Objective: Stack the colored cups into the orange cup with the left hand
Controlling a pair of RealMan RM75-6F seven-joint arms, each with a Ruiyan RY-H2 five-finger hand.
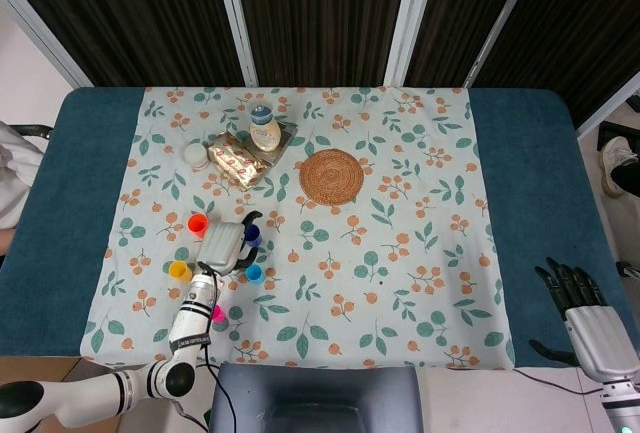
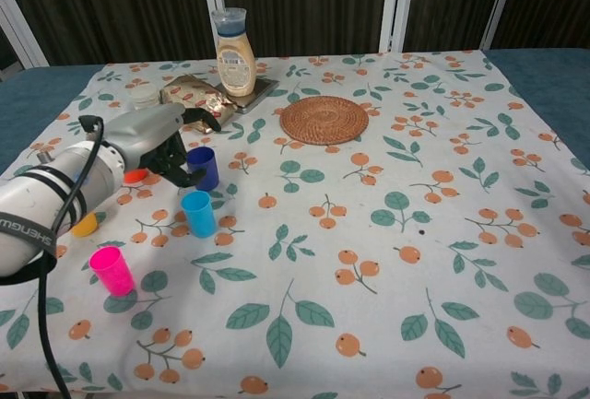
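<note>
The orange cup (image 1: 198,223) stands at the left of the flowered cloth; in the chest view my arm covers most of the orange cup (image 2: 135,176). My left hand (image 1: 225,245) hovers just beside the dark blue cup (image 2: 205,167), fingers spread and curved toward it, holding nothing. In the chest view the left hand (image 2: 171,141) reaches in from the left. A light blue cup (image 2: 197,213) stands in front of the dark blue one. The pink cup (image 2: 111,270) and yellow cup (image 1: 179,271) stand nearer the front left. My right hand (image 1: 580,303) rests open off the table's near right.
At the back left stand a sauce bottle (image 2: 232,52), a snack packet (image 2: 198,95) and a small white jar (image 2: 143,95). A round woven coaster (image 2: 324,119) lies at the back middle. Blue table (image 1: 540,173) borders the cloth on both sides.
</note>
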